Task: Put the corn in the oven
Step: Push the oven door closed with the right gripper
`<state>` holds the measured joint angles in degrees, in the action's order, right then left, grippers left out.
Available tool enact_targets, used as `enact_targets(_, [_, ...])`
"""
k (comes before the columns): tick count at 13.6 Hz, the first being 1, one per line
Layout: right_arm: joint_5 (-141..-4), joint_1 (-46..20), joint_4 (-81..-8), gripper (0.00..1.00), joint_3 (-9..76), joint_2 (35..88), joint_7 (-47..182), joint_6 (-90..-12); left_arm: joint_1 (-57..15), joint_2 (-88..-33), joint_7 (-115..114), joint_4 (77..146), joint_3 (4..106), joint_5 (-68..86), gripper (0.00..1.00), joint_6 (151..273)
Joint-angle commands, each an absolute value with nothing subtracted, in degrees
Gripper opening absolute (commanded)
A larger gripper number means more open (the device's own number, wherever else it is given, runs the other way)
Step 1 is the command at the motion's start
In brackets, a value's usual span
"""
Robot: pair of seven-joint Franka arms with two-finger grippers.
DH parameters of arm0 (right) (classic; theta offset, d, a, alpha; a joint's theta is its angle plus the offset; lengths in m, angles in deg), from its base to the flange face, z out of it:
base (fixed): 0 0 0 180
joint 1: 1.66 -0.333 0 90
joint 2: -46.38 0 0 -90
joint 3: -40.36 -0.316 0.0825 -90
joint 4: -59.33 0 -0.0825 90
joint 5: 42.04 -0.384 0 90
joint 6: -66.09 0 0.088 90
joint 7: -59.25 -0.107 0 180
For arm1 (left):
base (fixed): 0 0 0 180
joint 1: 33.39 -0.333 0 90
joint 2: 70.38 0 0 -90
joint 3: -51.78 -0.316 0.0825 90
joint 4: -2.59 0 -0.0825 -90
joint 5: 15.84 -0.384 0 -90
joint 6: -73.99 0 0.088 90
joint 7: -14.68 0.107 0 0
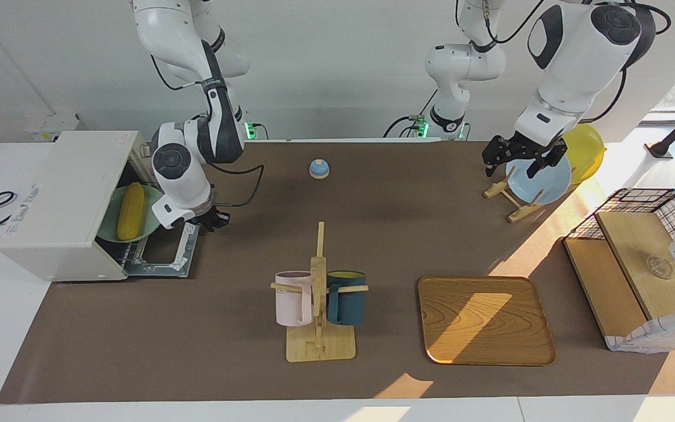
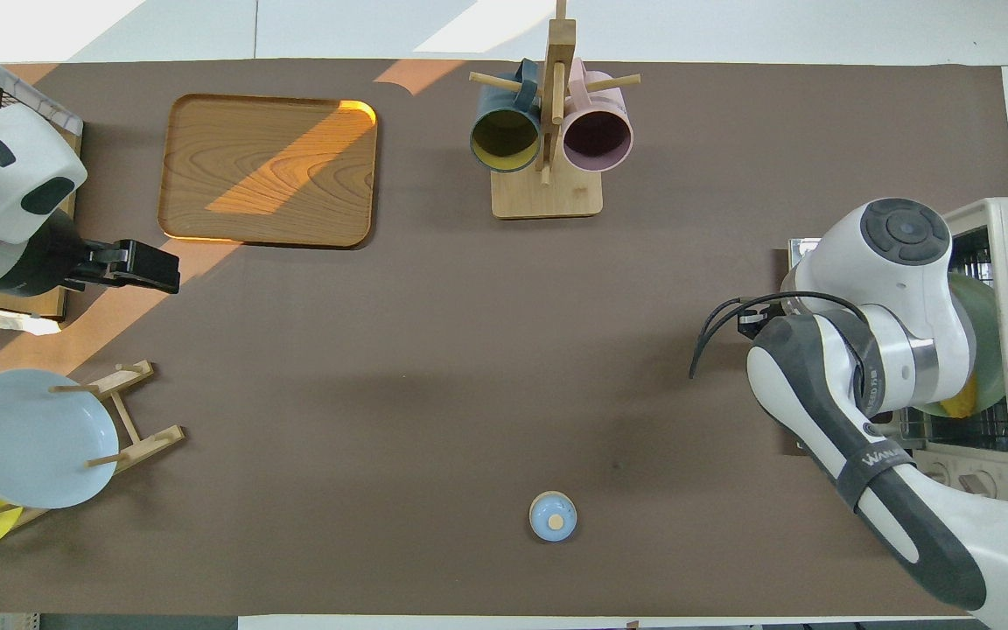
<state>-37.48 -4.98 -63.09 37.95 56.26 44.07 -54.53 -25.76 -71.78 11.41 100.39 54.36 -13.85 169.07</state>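
Note:
The yellow corn lies on a green plate inside the off-white oven, at the right arm's end of the table. The oven's door hangs open and flat. In the overhead view only the corn's tip shows past the arm. My right gripper is shut and holds nothing; it hovers just off the open door's outer edge, clear of the corn. My left gripper waits open above the plate rack.
A blue bell sits near the robots at mid-table. A wooden mug rack with two mugs and a wooden tray lie farther out. A blue plate and a wire basket shelf stand at the left arm's end.

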Motion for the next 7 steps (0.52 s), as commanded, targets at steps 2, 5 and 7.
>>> enact_targets(2, [-38.3,-4.0,-66.2,0.00,37.7,55.0,43.6,-56.4,-26.5,-72.7,12.0,100.9,54.7,-13.0,1.00,169.7])
enact_targets(5, [-37.5,-3.0,-67.5,0.00,37.8,54.6,44.1,-57.2,-26.5,-72.6,12.0,100.9,54.7,-13.0,1.00,169.7])
enact_targets(7, [-36.6,-2.5,-67.9,0.00,37.8,54.6,44.3,-57.3,-26.5,-72.6,12.0,100.9,54.7,-13.0,1.00,169.7])
